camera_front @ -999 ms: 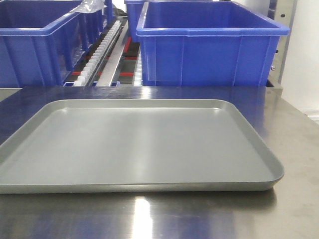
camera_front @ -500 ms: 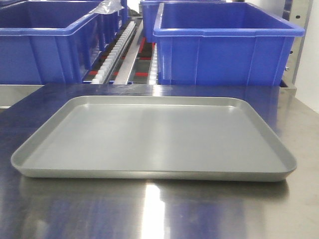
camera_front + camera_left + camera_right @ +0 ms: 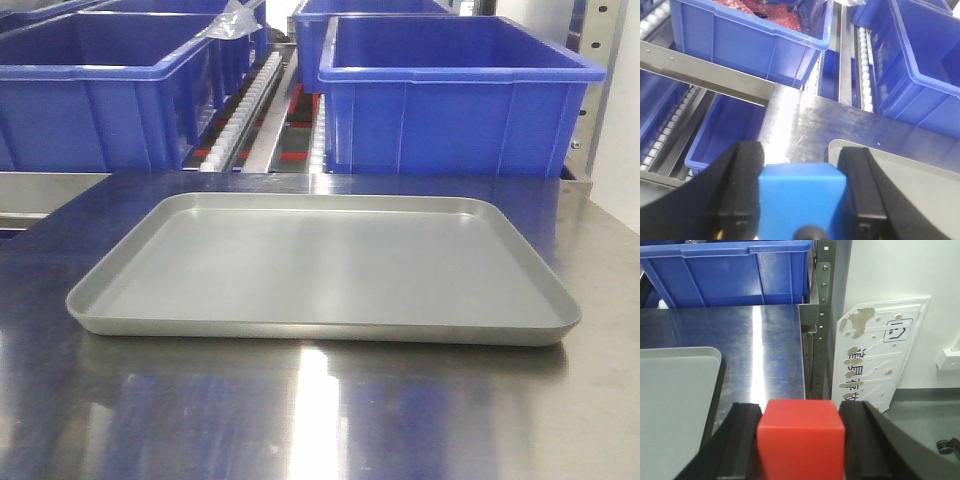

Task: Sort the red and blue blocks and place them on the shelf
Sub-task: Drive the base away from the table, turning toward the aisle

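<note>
Your front cam view pulled back, tray (image 3: 320,335) looks smaller: base repositioning, I think. L jaws closed tight on blue block (image 3: 802,192), R jaws on red block (image 3: 801,432); shelf (image 3: 245,110) at 12 o'clock.

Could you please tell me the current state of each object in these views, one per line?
Blue block: clamped by the left gripper.
Red block: clamped by the right gripper.
Grey tray: empty, lying flat on the steel tabletop.
Blue bin: open-topped, holding reddish material.
</note>
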{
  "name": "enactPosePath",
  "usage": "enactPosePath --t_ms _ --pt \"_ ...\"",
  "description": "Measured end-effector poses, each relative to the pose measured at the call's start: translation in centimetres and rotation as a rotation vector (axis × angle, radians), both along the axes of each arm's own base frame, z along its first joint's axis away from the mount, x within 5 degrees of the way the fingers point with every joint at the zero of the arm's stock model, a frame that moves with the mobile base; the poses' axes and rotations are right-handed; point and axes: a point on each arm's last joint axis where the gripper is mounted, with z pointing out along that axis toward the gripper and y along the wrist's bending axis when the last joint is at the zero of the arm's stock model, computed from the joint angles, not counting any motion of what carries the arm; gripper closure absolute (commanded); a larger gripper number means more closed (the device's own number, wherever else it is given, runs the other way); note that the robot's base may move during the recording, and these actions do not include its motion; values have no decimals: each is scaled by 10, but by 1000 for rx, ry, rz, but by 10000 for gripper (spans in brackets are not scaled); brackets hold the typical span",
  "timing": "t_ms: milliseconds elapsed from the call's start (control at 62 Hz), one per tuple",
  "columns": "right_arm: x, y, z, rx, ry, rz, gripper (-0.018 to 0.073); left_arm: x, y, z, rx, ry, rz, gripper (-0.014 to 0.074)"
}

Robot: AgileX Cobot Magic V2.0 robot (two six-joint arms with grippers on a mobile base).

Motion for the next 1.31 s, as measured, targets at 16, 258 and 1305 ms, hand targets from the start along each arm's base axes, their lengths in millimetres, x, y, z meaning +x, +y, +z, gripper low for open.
enactPosePath --t_ms 16,258,1305 --pt "0 0 0 0 0 0 501 0 0 0 0 0 0 473" --pt "0 0 0 0 -2 0 501 0 0 0 0 0 0 473" --pt "0 0 0 0 -2 0 501 0 0 0 -1 0 0 473"
